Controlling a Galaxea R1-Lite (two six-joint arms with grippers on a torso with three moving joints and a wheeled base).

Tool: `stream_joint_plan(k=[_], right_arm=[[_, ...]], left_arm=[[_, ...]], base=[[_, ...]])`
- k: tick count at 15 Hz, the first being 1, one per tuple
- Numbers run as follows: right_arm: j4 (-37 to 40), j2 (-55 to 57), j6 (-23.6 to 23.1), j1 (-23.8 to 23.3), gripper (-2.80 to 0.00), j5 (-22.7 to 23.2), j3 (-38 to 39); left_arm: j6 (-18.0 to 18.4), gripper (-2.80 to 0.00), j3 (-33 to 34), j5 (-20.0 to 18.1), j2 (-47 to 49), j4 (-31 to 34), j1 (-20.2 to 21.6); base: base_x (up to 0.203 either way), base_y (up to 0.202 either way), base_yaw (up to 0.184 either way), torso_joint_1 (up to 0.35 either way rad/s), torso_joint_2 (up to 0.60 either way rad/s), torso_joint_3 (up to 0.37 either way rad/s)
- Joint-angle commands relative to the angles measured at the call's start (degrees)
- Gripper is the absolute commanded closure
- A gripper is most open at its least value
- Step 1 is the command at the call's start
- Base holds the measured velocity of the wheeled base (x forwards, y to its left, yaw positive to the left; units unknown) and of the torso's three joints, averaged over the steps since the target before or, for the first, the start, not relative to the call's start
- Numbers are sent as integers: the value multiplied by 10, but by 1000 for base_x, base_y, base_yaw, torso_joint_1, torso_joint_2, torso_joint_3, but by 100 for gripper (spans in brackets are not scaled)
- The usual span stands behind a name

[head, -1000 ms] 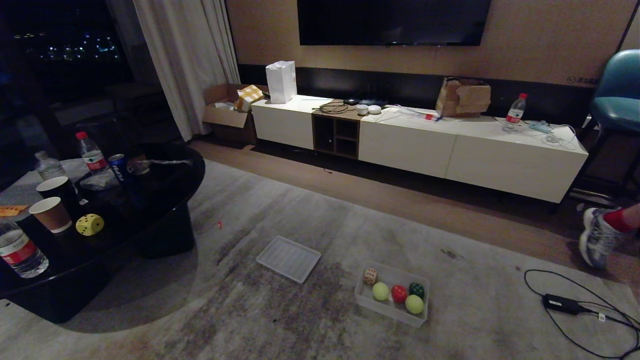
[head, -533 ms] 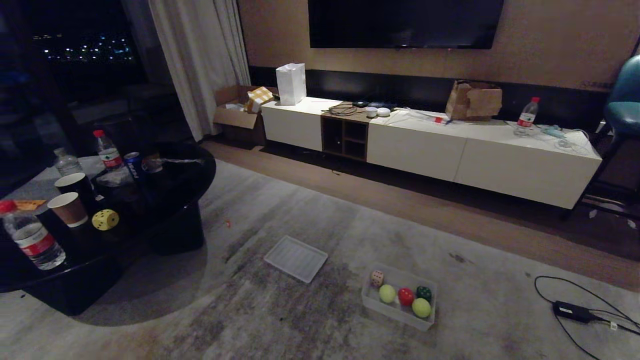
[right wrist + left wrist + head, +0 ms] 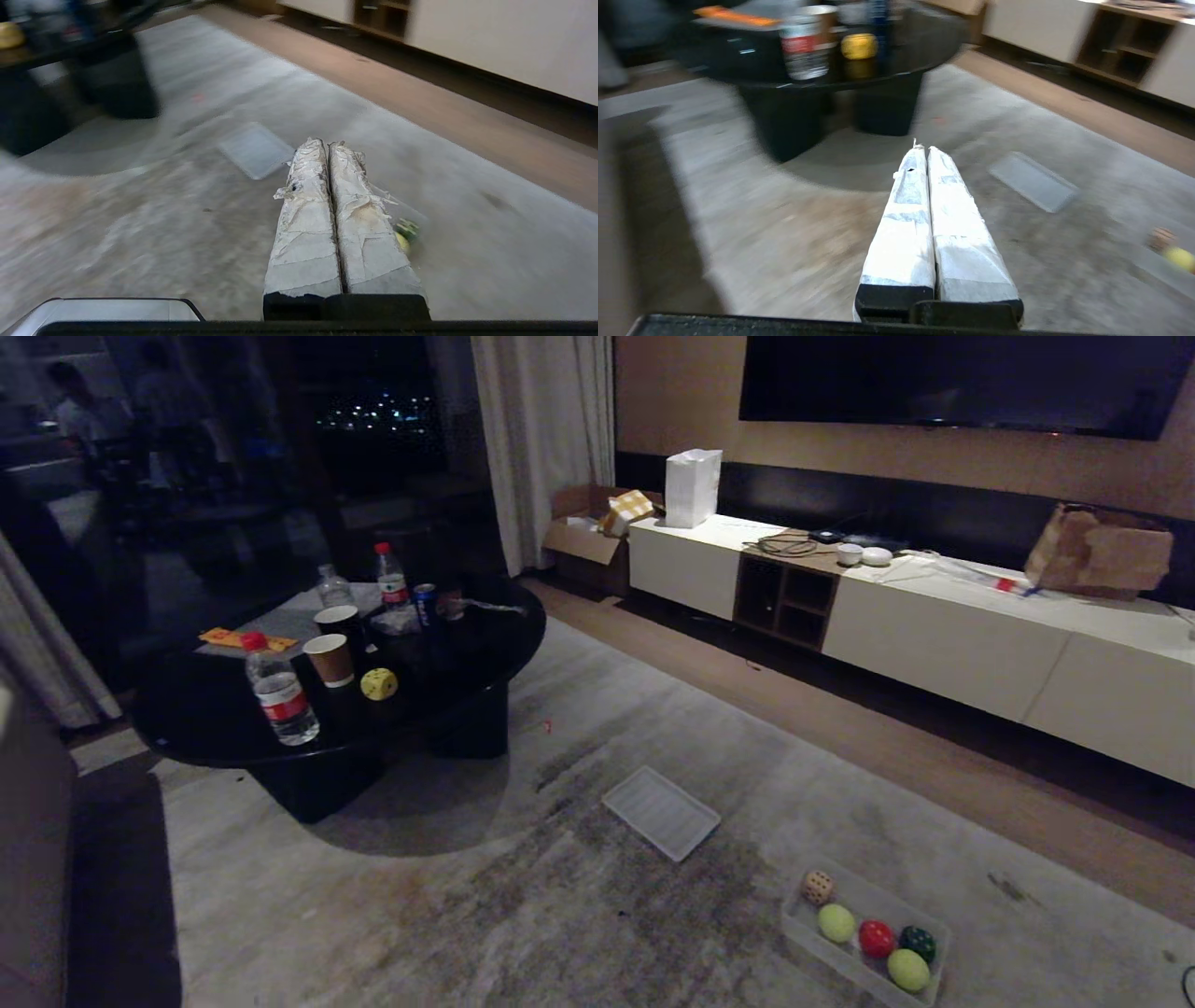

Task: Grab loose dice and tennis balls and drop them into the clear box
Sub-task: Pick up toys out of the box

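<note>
Head view, yellow die (image 3: 379, 684) on black table (image 3: 187, 728), both jaws closed, empty, well apart.

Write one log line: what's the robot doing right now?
left gripper shut, empty | right gripper shut, empty | yellow die on black table | clear box on rug

Dim indoor light, a dark window, a soft shadow under the black table (image 3: 233, 747), and both wrist views smeared by motion blur.

Dim room at night. Grey worn carpet (image 3: 579, 896) near, wooden floor strip (image 3: 840, 709) beyond. Long white low cabinet (image 3: 934, 625) along far wall under dark television (image 3: 962, 378). Pale curtain (image 3: 546, 439) beside dark window (image 3: 373, 420), far left. Round black desk (image 3: 448, 653) left.
</note>
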Motion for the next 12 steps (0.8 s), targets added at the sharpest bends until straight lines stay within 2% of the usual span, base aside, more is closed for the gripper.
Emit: stream_joint_plan(k=[1, 12], right_arm=[[0, 1, 0, 0, 0, 0, 0], [-1, 1, 0, 0, 0, 0, 1]], left_arm=[[0, 0, 1, 1, 1, 0, 0], [0, 0, 1, 1, 1, -1, 0]], base=[[2, -7, 163, 1, 2, -2], [1, -8, 164, 4, 1, 5]])
